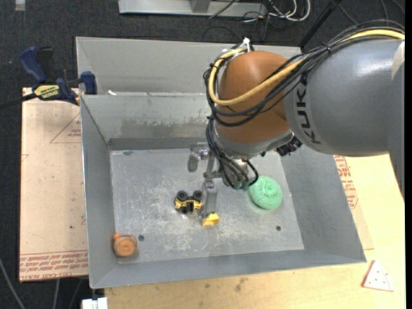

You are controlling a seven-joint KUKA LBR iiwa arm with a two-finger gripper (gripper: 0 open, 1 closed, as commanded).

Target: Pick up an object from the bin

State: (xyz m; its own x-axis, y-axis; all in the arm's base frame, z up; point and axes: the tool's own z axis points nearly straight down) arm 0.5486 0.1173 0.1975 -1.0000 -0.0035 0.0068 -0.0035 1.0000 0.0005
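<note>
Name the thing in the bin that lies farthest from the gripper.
The orange-brown stub near the bin's lower-left corner; the yellow-black toy, yellow bit and green ball cluster by the gripper.

The arm [351, 102] is a thick, rounded body in smooth silver-grey, with a soft shine along its upper side. On its flank stand large black letters [308, 120] (they read KUKA, seen turned on their side). The wrist is hidden under an orange cover [254, 82], round like a dome and a little brownish. Over this dome run several cables [290, 69]: one is yellow, the others are thin and black, and they lie in loops around it. Below the cover sits the gripper [208, 197], made of slim grey metal parts.
</note>
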